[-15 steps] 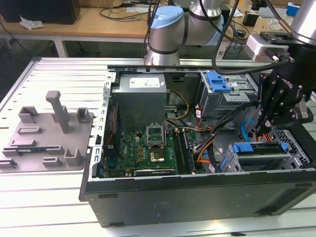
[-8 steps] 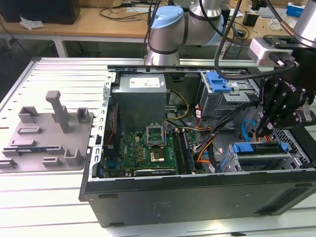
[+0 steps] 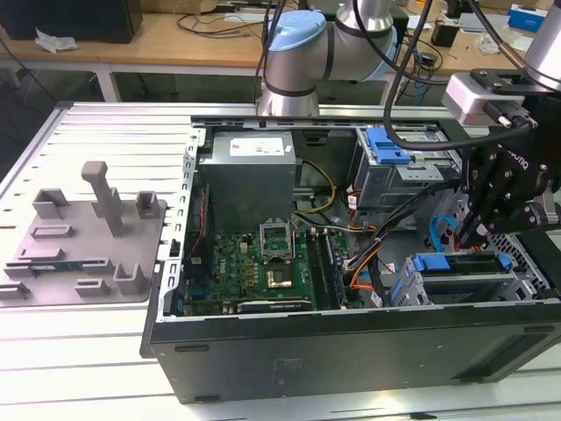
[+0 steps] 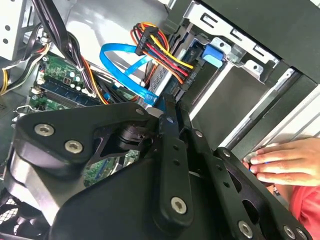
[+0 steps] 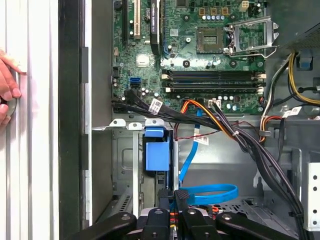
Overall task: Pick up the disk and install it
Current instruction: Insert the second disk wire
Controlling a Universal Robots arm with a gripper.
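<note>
The disk (image 3: 462, 284), a flat silver drive with a blue bracket along its edge, lies in the drive cage at the near end of the open computer case, on the exterior view's right. My gripper (image 3: 465, 235) hangs just above it, its black fingers drawn together into a narrow tip. In the second wrist view the gripper (image 4: 166, 107) ends right beside the blue cable's plug (image 4: 150, 98), and something, most likely that plug, is clamped between the fingers. In the first wrist view the gripper (image 5: 178, 196) sits over the cage, next to its blue plastic piece (image 5: 156, 155).
A blue data cable (image 5: 210, 192) and bundled power wires (image 4: 162, 52) loop close to the fingers. The motherboard (image 3: 263, 263) fills the case's middle. A second blue latch (image 3: 387, 145) tops the upper cage. A grey fixture tray (image 3: 79, 237) lies left. A person's hand (image 4: 285, 162) rests outside the case.
</note>
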